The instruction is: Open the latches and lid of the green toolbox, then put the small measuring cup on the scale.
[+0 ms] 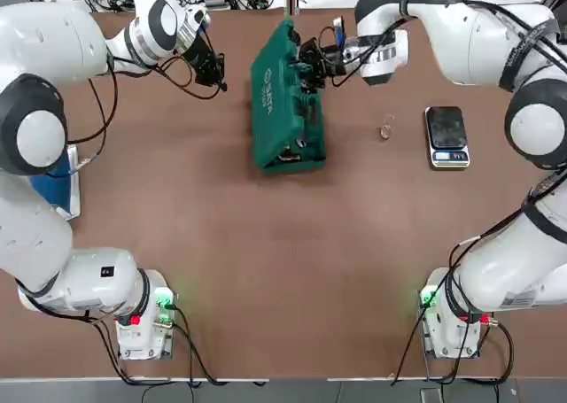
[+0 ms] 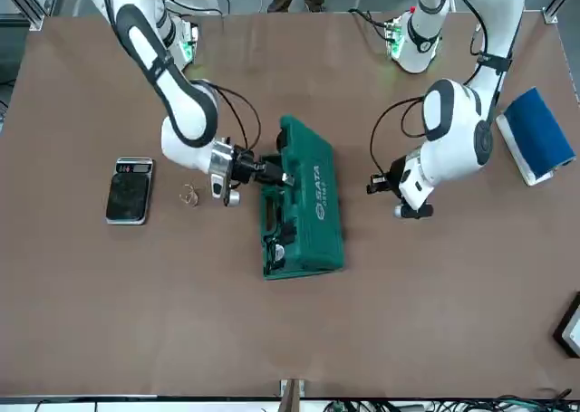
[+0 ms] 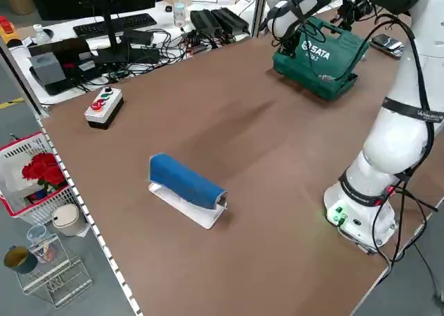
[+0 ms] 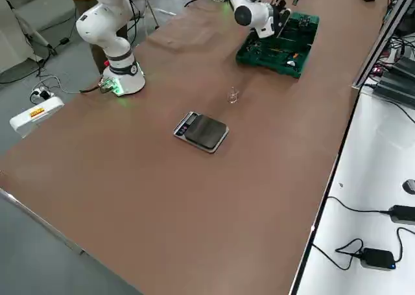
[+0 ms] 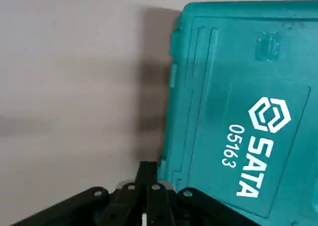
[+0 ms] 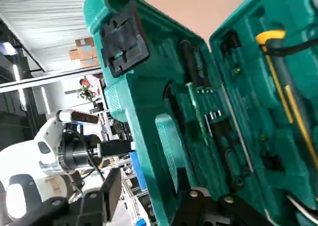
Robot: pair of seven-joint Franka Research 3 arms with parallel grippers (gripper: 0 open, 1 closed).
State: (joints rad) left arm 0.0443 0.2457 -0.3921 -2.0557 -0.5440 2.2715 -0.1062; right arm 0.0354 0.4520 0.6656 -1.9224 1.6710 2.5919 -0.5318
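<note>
The green toolbox [image 1: 306,151] lies at the far middle of the table. Its lid [image 1: 268,93] is raised steeply, white SATA lettering facing the left arm, and tools show inside [image 6: 223,131]. My right gripper [image 1: 308,66] is at the lid's far upper edge. In the right wrist view its fingers stand apart astride the lid's rim, open. My left gripper [image 1: 214,73] hovers shut just left of the lid, holding nothing; its closed fingertips [image 5: 147,169] point at the lid's outer face. The small measuring cup [image 1: 387,128] stands on the table between the toolbox and the scale [image 1: 446,135].
A blue block on a white base [image 3: 186,180] sits near the table's left edge. A grey box with coloured buttons [image 3: 104,104] is at the far left corner. Cables and equipment line the bench beyond the table's far edge.
</note>
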